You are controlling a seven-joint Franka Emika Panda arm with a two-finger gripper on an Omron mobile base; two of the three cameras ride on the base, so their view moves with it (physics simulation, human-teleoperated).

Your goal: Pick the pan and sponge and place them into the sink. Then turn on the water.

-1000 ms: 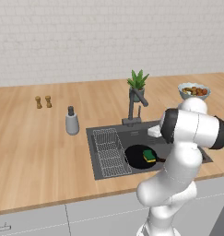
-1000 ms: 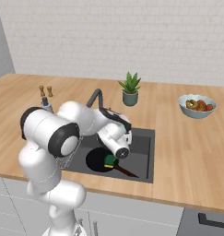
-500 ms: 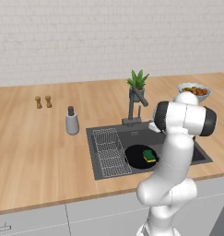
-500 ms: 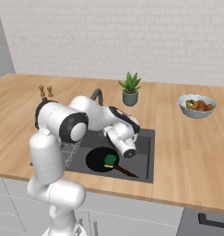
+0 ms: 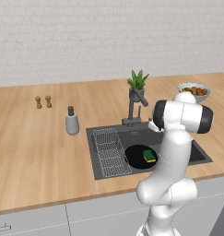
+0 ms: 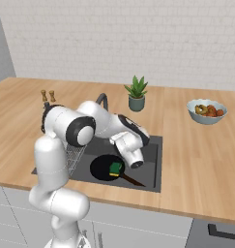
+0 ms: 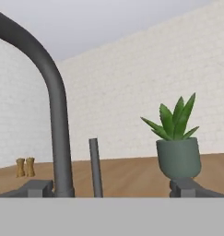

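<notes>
The gripper [image 7: 111,191] is wide open and holds nothing. Its two dark fingertips [image 7: 37,188] point at the faucet [image 7: 56,120], with the thin handle [image 7: 95,168] just left of the middle. A potted plant [image 7: 178,147] stands on the counter [image 5: 35,152] behind it. The black pan [image 6: 105,167] lies in the sink [image 5: 97,138]. The green and yellow sponge [image 6: 116,168] sits on the pan. A wire rack [image 5: 109,150] is beside the pan.
</notes>
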